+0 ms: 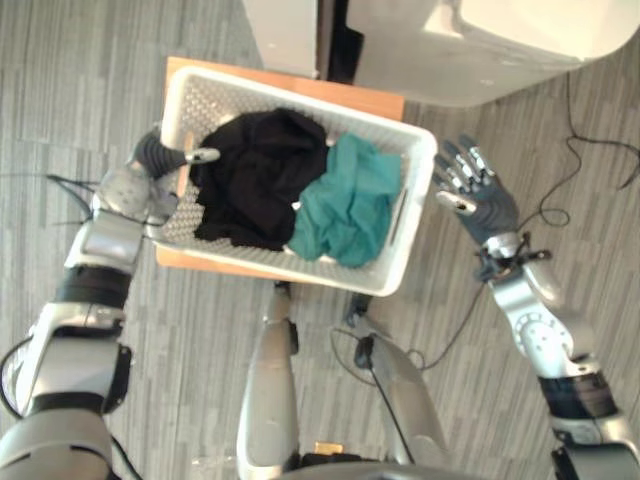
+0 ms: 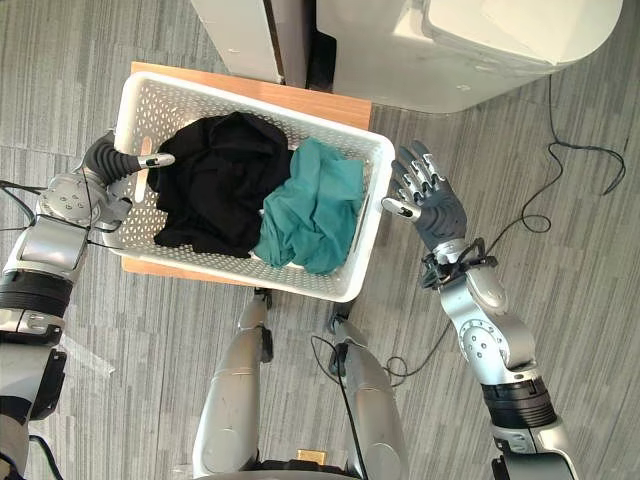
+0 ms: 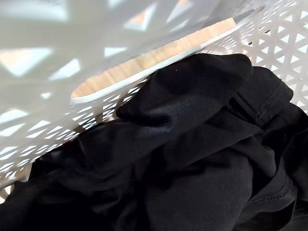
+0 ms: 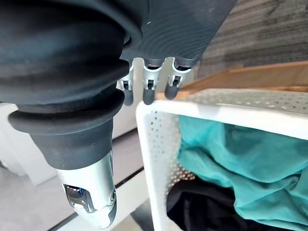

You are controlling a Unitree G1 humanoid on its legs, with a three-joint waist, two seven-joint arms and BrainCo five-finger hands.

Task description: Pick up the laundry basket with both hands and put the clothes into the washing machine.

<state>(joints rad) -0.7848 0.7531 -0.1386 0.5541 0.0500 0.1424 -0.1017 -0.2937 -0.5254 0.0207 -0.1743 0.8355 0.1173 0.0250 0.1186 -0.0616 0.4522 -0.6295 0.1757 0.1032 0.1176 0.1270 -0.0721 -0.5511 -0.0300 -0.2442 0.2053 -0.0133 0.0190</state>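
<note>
Both eye views look steeply down on the laundry basket (image 1: 405, 230). The wrist views peer into it from very close.

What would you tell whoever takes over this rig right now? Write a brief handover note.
Left hand: thumb hooked over the basket's left rim.
Right hand: open beside the right end, not gripping.
Basket sits on the stand, black cloth and teal cloth inside. Washer stands just beyond.
Done: left hand in place.
Left: both grips, lift, load the washer.
</note>
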